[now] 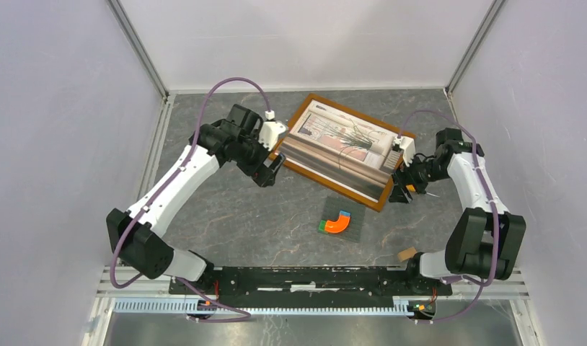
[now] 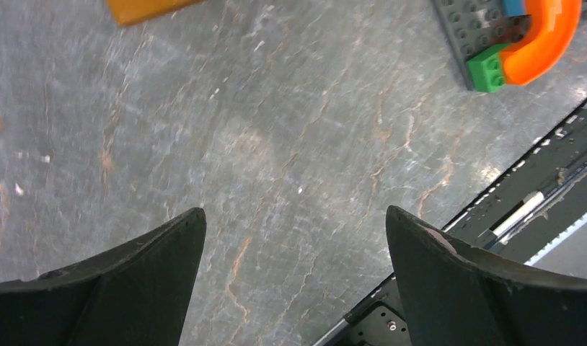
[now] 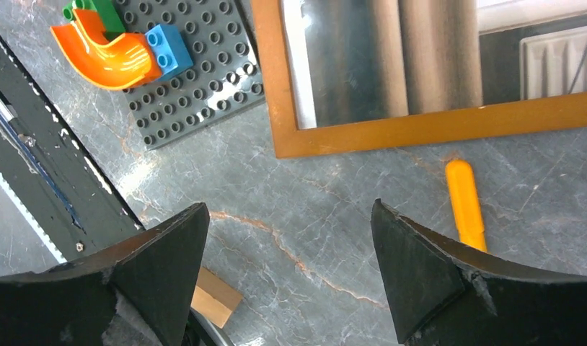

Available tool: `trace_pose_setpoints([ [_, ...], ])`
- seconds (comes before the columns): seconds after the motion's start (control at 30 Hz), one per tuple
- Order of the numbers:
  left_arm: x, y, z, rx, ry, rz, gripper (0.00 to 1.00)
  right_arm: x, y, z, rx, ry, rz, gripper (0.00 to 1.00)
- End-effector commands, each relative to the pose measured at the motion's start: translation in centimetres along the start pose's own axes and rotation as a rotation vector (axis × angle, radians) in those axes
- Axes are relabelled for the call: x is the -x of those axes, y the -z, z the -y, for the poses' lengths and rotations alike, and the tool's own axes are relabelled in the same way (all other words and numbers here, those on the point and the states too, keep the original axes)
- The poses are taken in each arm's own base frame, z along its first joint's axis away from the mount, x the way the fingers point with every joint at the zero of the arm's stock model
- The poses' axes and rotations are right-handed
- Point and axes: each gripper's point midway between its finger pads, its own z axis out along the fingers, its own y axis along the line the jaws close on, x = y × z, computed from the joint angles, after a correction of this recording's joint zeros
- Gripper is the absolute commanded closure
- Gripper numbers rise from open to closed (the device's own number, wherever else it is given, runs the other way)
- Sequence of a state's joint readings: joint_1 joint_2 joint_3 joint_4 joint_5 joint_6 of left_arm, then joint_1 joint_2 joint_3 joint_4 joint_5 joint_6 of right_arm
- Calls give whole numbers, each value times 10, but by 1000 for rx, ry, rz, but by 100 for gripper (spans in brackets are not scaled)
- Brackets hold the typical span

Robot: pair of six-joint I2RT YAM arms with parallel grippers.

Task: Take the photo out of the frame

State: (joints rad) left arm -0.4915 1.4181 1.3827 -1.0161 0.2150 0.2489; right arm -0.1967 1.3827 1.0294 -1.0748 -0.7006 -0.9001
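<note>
— Where's the photo (image 1: 348,137)?
— Face up in the frame (image 1: 328,183), far centre, between the left gripper (image 1: 270,171) and right gripper (image 1: 402,189), both spread, empty.
— Handling?
— Probably stiff, glass-slick, fragile; take the wooden rim.

Bright, even light; glare bands across the frame (image 1: 331,184) glass; soft shadows

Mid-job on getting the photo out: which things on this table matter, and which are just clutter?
For the job:
- frame
- photo inside it

Lying about:
- grey studded plate carrying an orange curved block
- wooden block
- orange stick
</note>
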Motion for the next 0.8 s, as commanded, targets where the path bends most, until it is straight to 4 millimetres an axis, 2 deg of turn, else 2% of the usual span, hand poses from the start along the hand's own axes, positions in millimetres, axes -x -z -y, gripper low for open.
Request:
trace_pose_setpoints([
  [0.0,47,-8,40,-80,-198,85,0,27,7,16,-14,-22,58,11],
  [0.13,68,-37,116,-195,-465,53,0,48,23,39,-29,-84,129,11],
  [0.27,94,-62,193,-318,-646,81,0,57,42,69,-112,-124,157,11],
  [0.33,103,-78,224,-361,-695,79,0,57,49,85,-151,-151,157,10],
  [0.43,102,-108,263,-401,-767,53,0,57,60,102,-174,-184,170,11],
  [0.57,94,-146,301,-430,-862,22,0,43,69,113,-196,-227,179,11],
  [0.67,82,-173,312,-428,-918,-17,0,32,71,113,-191,-244,168,11],
  [0.77,73,-195,313,-419,-934,-53,1,24,70,111,-182,-254,159,11],
])
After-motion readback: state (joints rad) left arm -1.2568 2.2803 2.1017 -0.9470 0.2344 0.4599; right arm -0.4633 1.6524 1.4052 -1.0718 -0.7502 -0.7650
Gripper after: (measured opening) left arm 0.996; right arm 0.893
